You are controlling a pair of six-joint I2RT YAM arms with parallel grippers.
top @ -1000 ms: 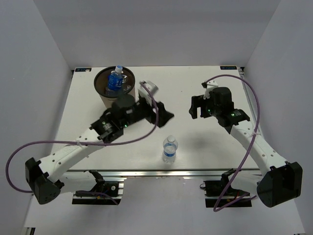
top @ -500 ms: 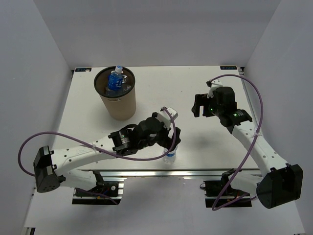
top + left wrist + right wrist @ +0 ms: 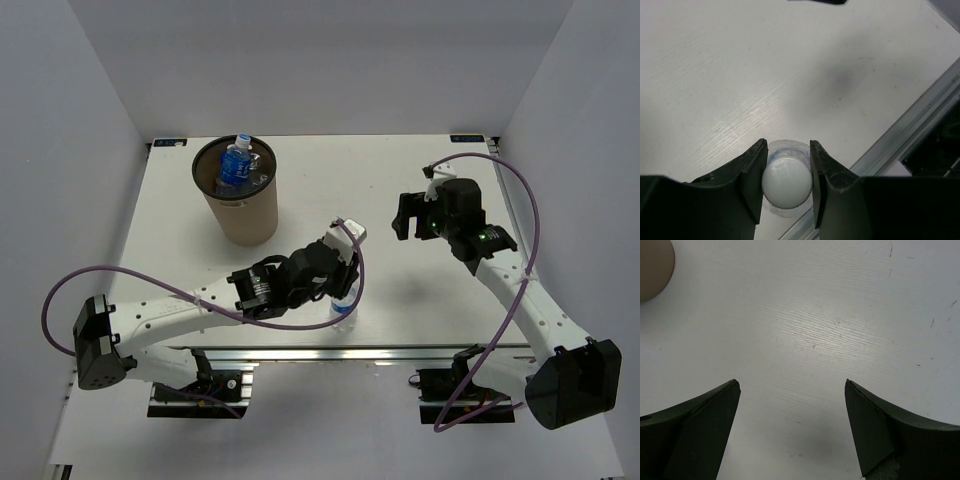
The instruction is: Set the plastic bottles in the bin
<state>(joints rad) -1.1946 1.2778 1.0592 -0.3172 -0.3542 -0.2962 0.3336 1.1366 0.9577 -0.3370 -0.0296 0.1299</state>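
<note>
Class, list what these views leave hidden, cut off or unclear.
- Left wrist view: the small clear plastic bottle with white cap shows only its top; label hidden beneath.
- Top view: the left arm covers the top of that bottle.
- Top view: dark inside of the tall tan cardboard bin hides anything under the blue-labelled bottle.
- Right wrist view: corner cuts off the bin.

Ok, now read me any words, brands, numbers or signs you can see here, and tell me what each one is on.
No text can be read in any view.
Blue label on the far bottle, inside the bin: print too small to read.
Blue label on the near bottle, on the table: too small to read.
Its white cap, left wrist view: no marking visible.
</note>
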